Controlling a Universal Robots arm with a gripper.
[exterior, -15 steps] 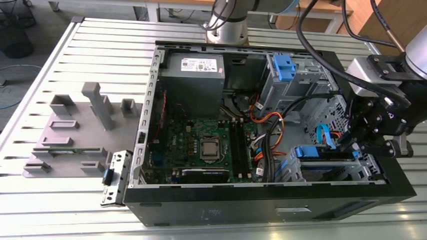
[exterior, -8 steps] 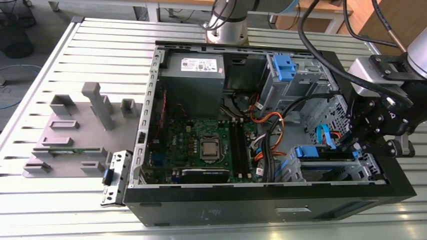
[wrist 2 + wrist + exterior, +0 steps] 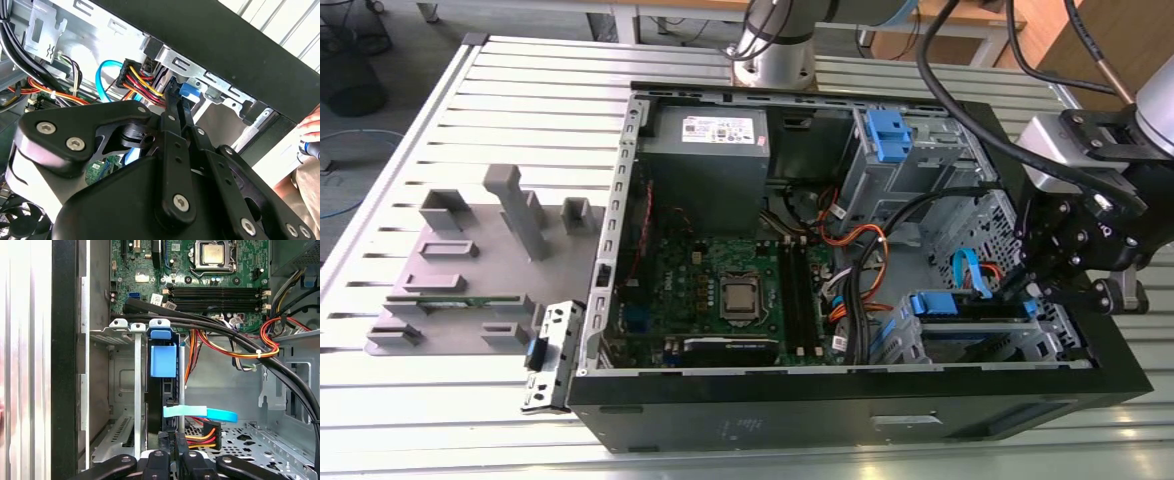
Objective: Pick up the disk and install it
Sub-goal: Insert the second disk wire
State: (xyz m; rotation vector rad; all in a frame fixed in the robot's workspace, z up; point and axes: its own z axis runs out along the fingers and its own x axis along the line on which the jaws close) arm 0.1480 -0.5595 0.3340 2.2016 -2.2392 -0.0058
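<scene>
Apparently the claw (image 3: 172, 452) is clamping the disk (image 3: 156, 395) edge-on, standing it upright inside the drive bay (image 3: 122, 385) of the open computer case (image 3: 854, 395), so its blue rails are lining up with the slot.

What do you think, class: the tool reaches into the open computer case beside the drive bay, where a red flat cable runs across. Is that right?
Not quite. The flat cable is light blue, not red, as the first wrist view shows. The rest holds: the tool reaches into the open computer case beside the drive bay.
</scene>
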